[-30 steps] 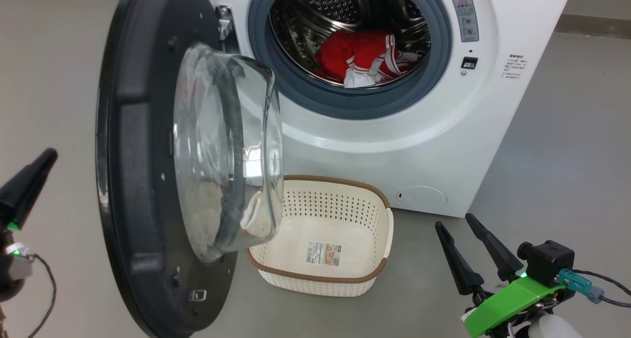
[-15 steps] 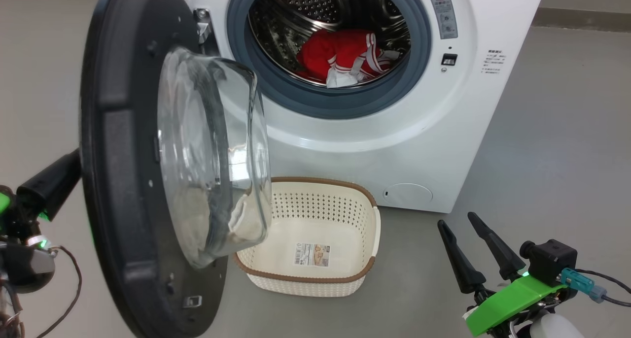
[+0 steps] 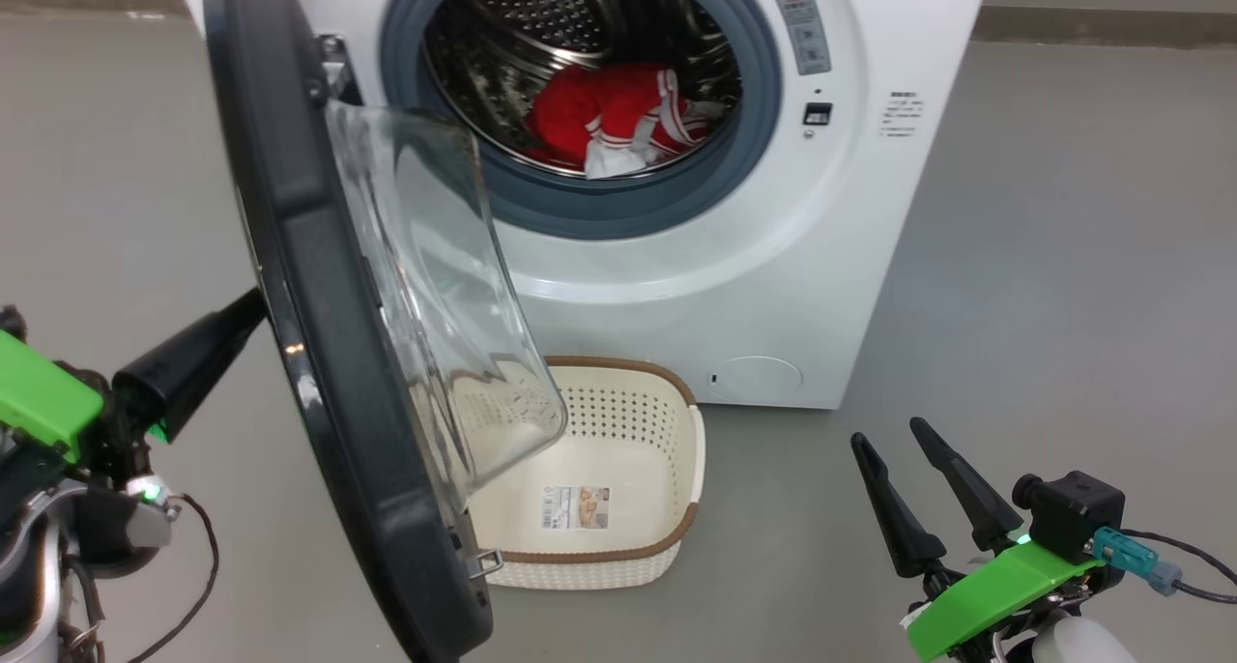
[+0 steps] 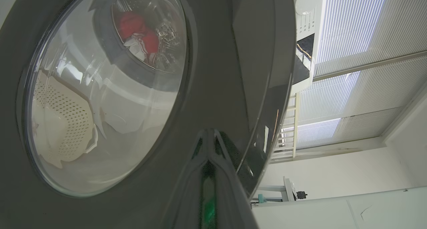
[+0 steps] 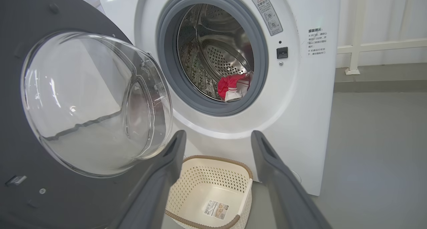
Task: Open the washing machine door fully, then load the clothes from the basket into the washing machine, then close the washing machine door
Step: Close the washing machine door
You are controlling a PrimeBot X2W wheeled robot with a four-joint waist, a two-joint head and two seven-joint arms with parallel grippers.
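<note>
Left gripper, fingers pressed together, touched the washing machine door just ahead; right gripper stood spread, empty.

From my seat the washing machine door reads as two finishes: a matt dark grey plastic inner rim in the head view, and a glossy black outer face that mirrors the room in the left wrist view. Its glass bowl is clear, smooth and shiny. I see the washing machine body as smooth glossy white, the drum as bright perforated steel, the seal as dull grey rubber. The clothes are soft red-and-white cloth. The basket is cream perforated plastic — brown woven-look rim, paper-like label. The floor is smooth matt grey.
</note>
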